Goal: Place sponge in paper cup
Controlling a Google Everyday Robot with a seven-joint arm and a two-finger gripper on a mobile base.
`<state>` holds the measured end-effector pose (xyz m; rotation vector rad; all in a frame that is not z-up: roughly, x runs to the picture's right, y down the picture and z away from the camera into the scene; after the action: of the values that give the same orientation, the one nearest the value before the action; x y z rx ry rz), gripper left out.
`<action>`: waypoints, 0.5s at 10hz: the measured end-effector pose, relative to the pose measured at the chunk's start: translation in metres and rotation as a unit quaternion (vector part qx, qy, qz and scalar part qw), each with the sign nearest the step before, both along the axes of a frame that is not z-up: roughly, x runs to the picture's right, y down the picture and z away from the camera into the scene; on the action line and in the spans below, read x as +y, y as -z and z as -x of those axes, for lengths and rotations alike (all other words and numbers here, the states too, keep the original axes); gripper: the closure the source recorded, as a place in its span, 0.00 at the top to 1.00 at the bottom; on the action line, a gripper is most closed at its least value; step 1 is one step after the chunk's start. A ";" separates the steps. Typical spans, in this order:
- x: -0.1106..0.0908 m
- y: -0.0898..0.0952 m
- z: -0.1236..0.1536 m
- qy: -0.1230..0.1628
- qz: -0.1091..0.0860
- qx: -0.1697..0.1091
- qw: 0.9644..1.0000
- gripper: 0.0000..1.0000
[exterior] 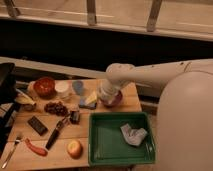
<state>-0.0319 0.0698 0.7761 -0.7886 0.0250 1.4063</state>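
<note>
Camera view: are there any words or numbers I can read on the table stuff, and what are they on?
No text can be read.
The paper cup, green tray and dark flat bar show no letters; anything smaller is too blurred.
The gripper is above the dark purple bowl, beside the sponge.

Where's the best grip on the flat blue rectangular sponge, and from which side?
Likely top-down, pinching its thin side edges: the flat blue rectangular sponge lies flat on the wooden table. The hand hovers beside it, near the dark purple bowl.
</note>
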 end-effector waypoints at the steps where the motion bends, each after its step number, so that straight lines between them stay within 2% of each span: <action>1: 0.000 -0.003 0.005 -0.005 0.001 -0.003 1.000 0.80; 3: -0.006 -0.014 0.031 -0.018 0.007 -0.027 0.999 0.80; 5: -0.007 -0.015 0.034 -0.020 0.007 -0.031 0.999 0.80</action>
<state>-0.0661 0.0630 0.7907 -0.8477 -0.0288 1.4200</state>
